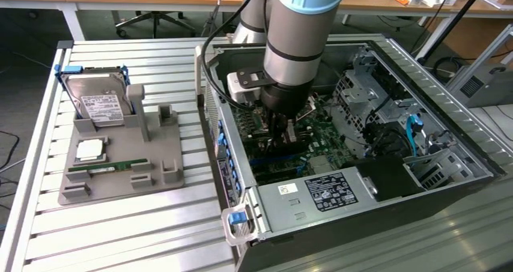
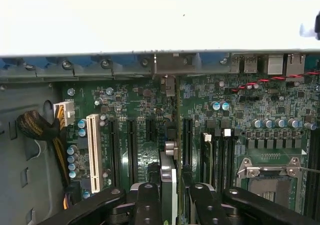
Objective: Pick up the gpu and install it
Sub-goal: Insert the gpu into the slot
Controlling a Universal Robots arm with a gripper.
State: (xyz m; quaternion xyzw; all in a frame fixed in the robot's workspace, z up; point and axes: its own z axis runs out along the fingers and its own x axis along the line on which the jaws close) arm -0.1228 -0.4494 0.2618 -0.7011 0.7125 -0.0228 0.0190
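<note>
Down inside the open computer case (image 1: 437, 98), the pincer (image 2: 170, 191) is clamped on the one gpu (image 2: 169, 172), held upright and on edge. I judge that is so its lower edge can meet a black slot on the motherboard (image 2: 130, 100), beside the single white slot (image 2: 93, 152); out on the counter (image 1: 120, 242), the grey fixture (image 1: 120, 185) carries one hard drive (image 1: 100, 104) and one memory stick (image 1: 108, 166) — both parked, neither touched.
</note>
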